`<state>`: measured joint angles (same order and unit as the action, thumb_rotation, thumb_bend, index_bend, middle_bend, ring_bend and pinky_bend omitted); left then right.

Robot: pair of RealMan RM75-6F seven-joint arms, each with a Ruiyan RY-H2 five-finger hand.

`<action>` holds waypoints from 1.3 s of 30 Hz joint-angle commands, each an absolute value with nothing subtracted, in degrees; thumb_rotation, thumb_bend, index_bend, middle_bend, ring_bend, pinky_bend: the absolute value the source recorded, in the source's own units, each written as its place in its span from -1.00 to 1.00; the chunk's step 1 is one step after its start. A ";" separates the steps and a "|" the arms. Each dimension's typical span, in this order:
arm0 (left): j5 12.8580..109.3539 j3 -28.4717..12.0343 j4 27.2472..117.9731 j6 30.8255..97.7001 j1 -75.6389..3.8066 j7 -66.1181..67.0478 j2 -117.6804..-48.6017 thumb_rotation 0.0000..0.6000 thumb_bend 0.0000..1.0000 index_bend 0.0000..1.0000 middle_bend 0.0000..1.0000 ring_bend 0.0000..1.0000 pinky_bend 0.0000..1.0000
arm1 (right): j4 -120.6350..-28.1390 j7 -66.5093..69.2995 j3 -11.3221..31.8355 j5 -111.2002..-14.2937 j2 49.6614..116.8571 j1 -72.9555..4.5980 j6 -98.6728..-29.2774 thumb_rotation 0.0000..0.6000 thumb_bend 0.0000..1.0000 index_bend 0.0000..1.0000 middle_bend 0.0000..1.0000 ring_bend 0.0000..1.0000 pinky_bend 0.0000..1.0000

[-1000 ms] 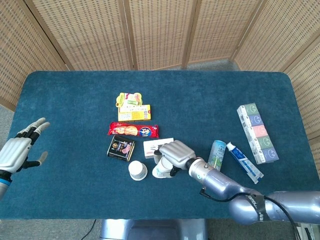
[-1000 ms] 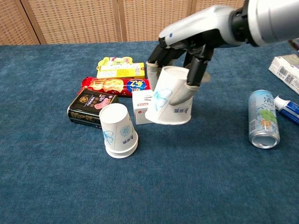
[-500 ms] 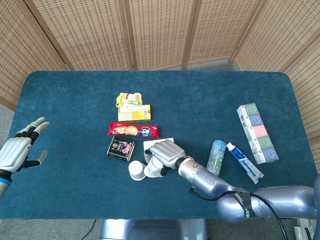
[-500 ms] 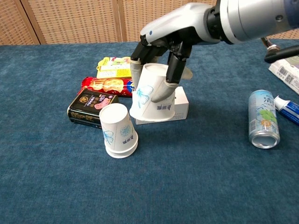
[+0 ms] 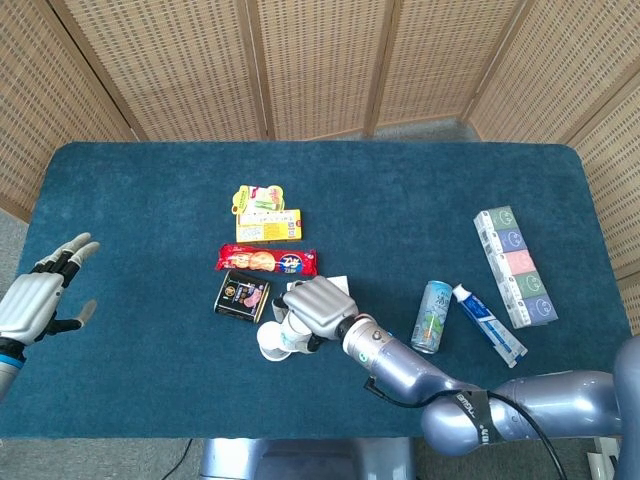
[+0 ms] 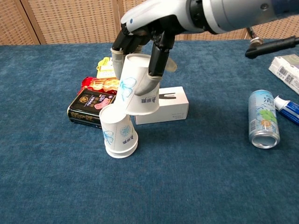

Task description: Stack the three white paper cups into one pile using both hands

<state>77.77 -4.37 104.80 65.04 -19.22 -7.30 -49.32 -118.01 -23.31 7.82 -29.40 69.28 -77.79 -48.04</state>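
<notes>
Shifted leftward across the table since a second ago, right hand [image 6: 145,44] and held cup [image 6: 137,84] together, from beside the white carton to just over the inverted pair. Reaching in from the right in the chest view, forearm angled down and to the left, fingers [image 6: 154,63] wrapped down the sides of the held cup from above, thumb side toward the camera. Gripping firmly, cup clear of the blue table [image 6: 196,177]. Upside down, mouth downward, closed base up under the palm, long axis tilted with the base leaning right and the open rim swung down-left. Lower rim touching or just overlapping the top of the stacked cups [image 6: 119,130]; hard to tell which. Standing inverted on the cloth, those stacked cups, axis upright, two rims showing at the bottom, just in front of the black tin [image 6: 88,106] and left of the white carton [image 6: 166,103]. Seen from the head view, right hand [image 5: 318,305] covering most of the held cup, only a white sliver showing near the stack [image 5: 272,343]. Resting far off at the left edge, left hand [image 5: 40,300], palm spread, fingers apart, holding nothing. Lying on its side well to the right, drink can [image 6: 263,117], next to a toothpaste tube [image 6: 287,108].
</notes>
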 commanded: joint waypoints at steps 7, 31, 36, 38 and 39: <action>78.30 -3.96 104.38 66.16 -18.18 -8.38 -49.03 1.00 -0.05 -1.00 -1.00 -1.00 -0.70 | -117.40 -25.43 8.38 -27.22 71.92 -79.85 -49.66 1.00 -0.43 -0.26 -0.22 -0.53 0.39; 79.39 -3.33 101.87 66.27 -17.17 -11.76 -49.40 1.00 -0.04 -1.00 -1.00 -1.00 -0.70 | -113.04 -31.35 7.96 -22.99 78.52 -83.37 -51.76 1.00 -0.45 -0.32 -0.25 -0.56 0.35; 79.70 -3.38 101.81 66.30 -17.24 -11.99 -49.49 1.00 -0.04 -1.00 -1.00 -1.00 -0.70 | -112.84 -31.60 8.27 -22.83 79.40 -83.70 -51.75 1.00 -0.44 -0.34 -0.26 -0.57 0.33; 79.81 -3.37 101.81 66.39 -17.20 -12.05 -49.50 1.00 -0.04 -1.00 -1.00 -1.00 -0.70 | -112.69 -31.73 8.43 -22.88 79.68 -83.83 -51.83 1.00 -0.45 -0.35 -0.26 -0.57 0.33; 79.83 -3.36 101.81 66.42 -17.17 -12.08 -49.48 1.00 -0.04 -1.00 -1.00 -1.00 -0.70 | -112.68 -31.85 8.44 -22.90 79.76 -83.89 -51.88 1.00 -0.45 -0.35 -0.26 -0.57 0.33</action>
